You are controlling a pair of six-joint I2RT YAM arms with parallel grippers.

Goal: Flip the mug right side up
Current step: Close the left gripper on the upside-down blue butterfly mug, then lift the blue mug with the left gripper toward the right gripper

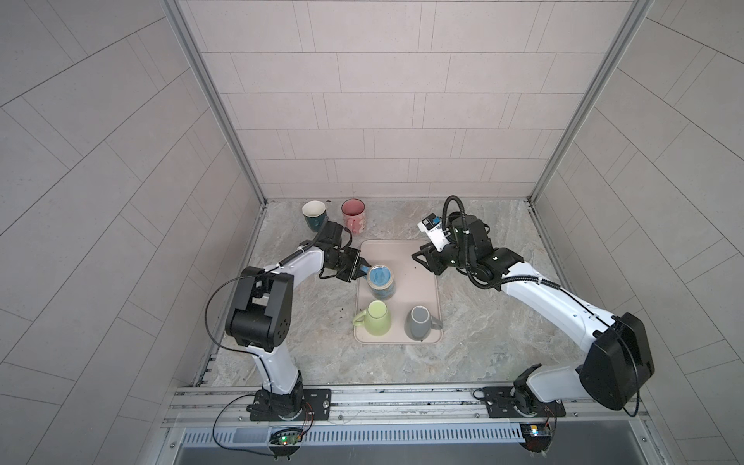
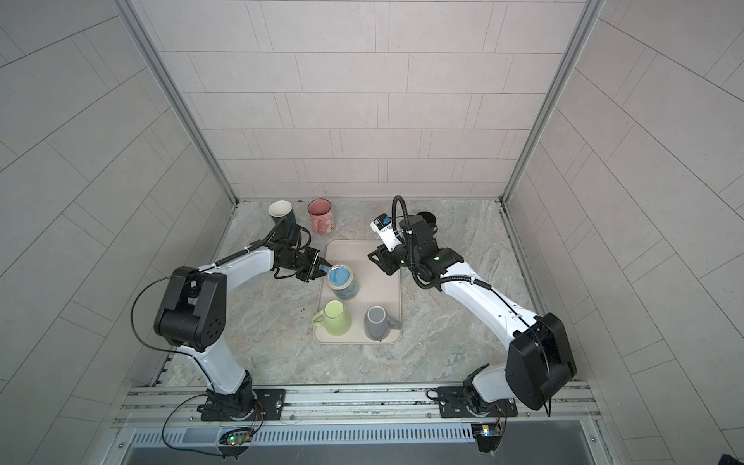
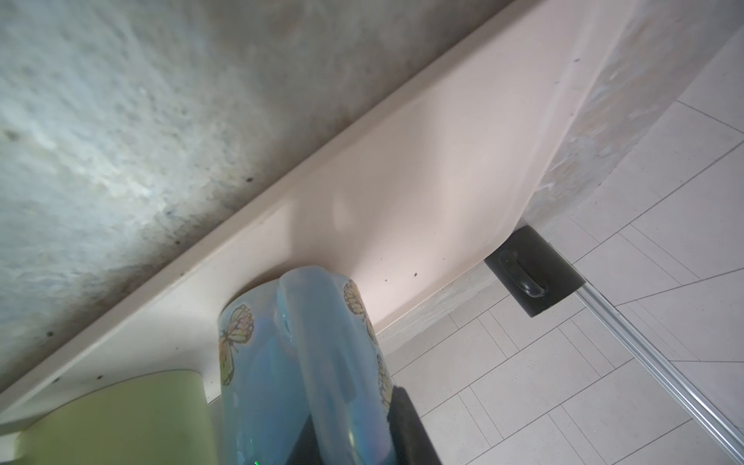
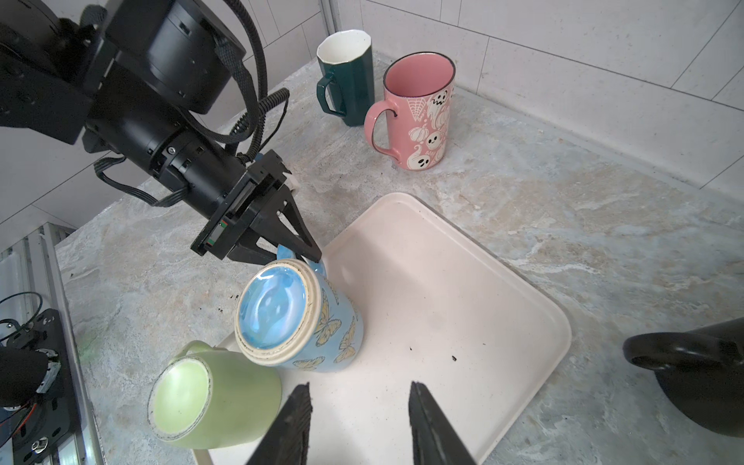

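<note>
The blue mug (image 1: 380, 282) stands base-up at the left edge of the tray (image 1: 418, 290), its long axis roughly vertical. Its handle (image 3: 322, 342) points far-left, straight into the left gripper (image 1: 362, 267). That claw is closed on the handle and holds nothing else. The mug therefore lies just right of the claw, and the left arm is the nearer one.

The right gripper (image 1: 418, 257) hovers over the tray's far-right edge with its jaws apart and empty, well clear of the mug.

Judged clearance:
- The green mug (image 1: 374, 318) sits just near-side of the blue mug, so that side is tight.
- The grey mug (image 1: 418, 322) stands at near right.
- The tray's far-right area is bare, which gives the most room for rotation.

The marbled counter (image 1: 483, 322) is flat.
</note>
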